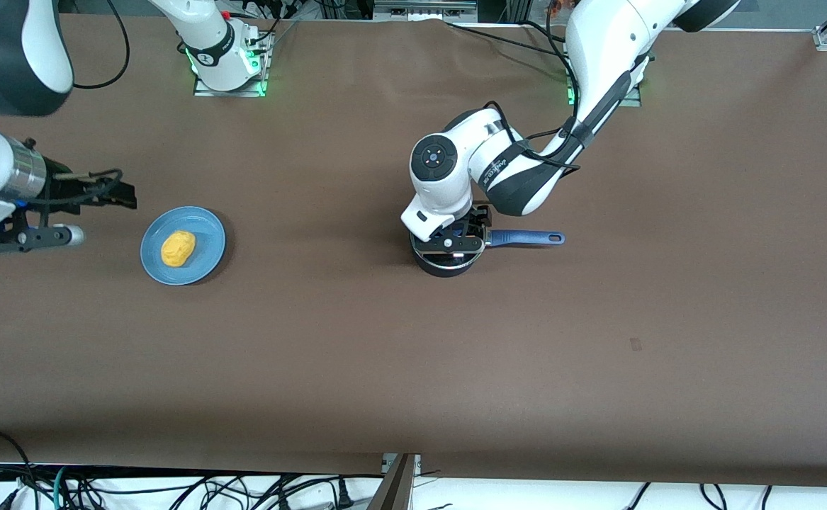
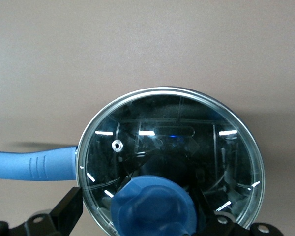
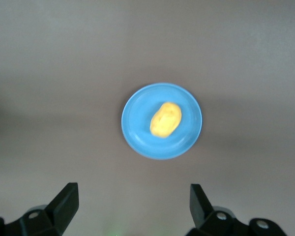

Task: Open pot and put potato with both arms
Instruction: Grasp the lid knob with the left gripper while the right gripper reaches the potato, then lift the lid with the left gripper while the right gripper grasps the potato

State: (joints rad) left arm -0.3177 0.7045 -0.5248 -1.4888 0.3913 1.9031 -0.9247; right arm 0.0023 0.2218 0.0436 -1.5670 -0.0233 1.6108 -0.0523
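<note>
L gripper (image 1: 453, 244) low over the pot (image 1: 446, 261), fingers spread either side of the blue lid knob (image 2: 155, 206); R gripper (image 1: 112, 193) is moving.

We see the pot mid-table, glass lid (image 2: 169, 162) on, blue handle (image 1: 526, 238) pointing toward the left arm's end. Potato (image 1: 178, 248) lies on a blue plate (image 1: 209, 258) toward the right arm's end; R gripper hangs near it, fingers apart, holding nothing. To lift well, we'd centre on the knob, clamp firmly, then raise straight up w/o dragging the pot.
</note>
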